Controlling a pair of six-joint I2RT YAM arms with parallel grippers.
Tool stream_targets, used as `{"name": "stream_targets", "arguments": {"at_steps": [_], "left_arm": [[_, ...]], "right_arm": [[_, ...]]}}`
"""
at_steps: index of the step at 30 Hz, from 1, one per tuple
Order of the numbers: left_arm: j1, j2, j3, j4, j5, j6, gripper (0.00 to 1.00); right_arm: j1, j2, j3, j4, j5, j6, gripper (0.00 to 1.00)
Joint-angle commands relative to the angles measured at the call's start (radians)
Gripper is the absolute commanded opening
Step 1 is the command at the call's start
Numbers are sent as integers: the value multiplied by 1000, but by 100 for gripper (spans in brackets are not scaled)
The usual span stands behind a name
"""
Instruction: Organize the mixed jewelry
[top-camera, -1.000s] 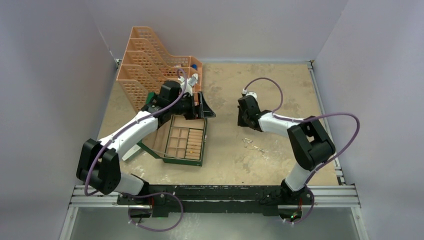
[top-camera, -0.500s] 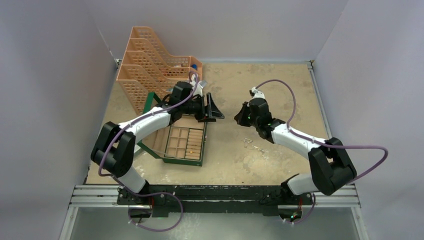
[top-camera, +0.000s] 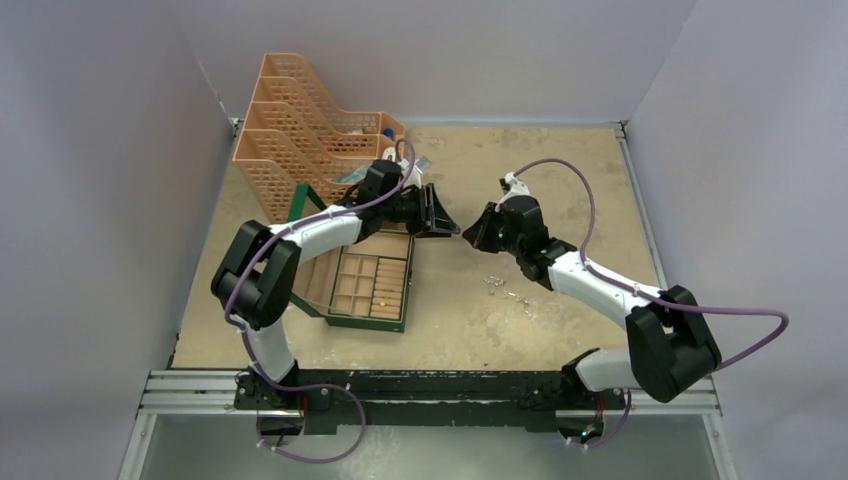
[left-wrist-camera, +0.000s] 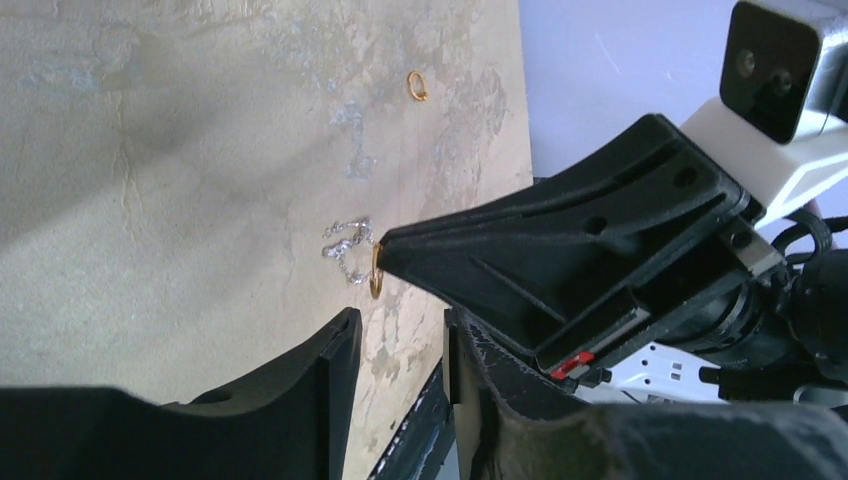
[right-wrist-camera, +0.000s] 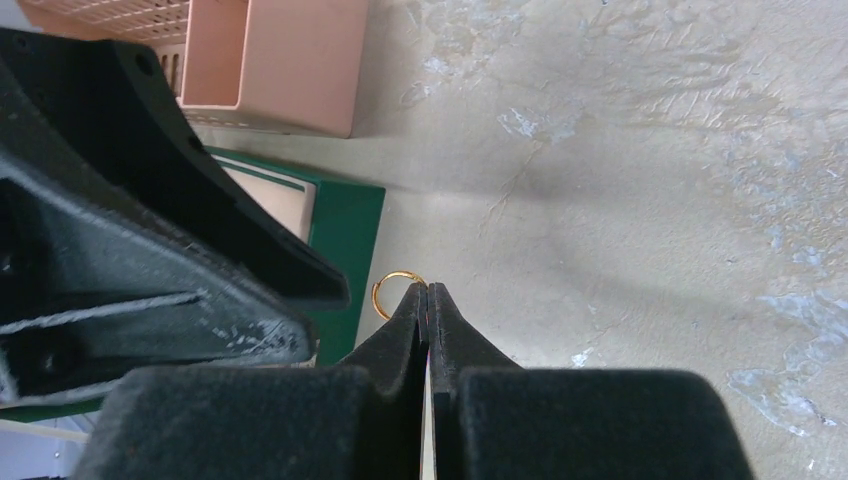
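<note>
Over the middle of the bench (top-camera: 560, 170), one gold ring (right-wrist-camera: 397, 293) hangs pinched at the very tips of the right gripper (right-wrist-camera: 427, 290), whose jaws are pressed together on it. A second ring (left-wrist-camera: 417, 86) lies loose on the bench, well apart from the first. One silvery chain (left-wrist-camera: 345, 245) lies bunched on the bench and shows just beside the held ring in the left wrist view, where the right gripper covers part of it. From the top these loose pieces are only specks to the right of the box (top-camera: 360, 322), too small to count.

One green box sits open, with many small compartments; one gold speck (top-camera: 377, 297) shows in one of them. One orange rack (top-camera: 290, 140) stands behind the box. The left arm (top-camera: 310, 235) crosses over the box's far end and hides it.

The left gripper (left-wrist-camera: 400, 320) points right, jaws a narrow gap apart with nothing between them, tips just short of the ring. The right arm (top-camera: 600, 285) stretches forward and to the left, so the two grippers face tip to tip, close but apart
</note>
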Motion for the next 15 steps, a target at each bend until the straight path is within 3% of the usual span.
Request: {"name": "stream_targets", "arguments": {"at_steps": [1, 9, 15], "left_arm": [[-4, 36, 61, 79, 49, -15, 33], [-6, 66, 61, 83, 54, -15, 25], [-6, 70, 65, 75, 50, -4, 12]], "right_arm": [[-5, -25, -3, 34, -40, 16, 0], [-6, -25, -3, 42, -52, 22, 0], [-5, -20, -4, 46, -62, 23, 0]]}}
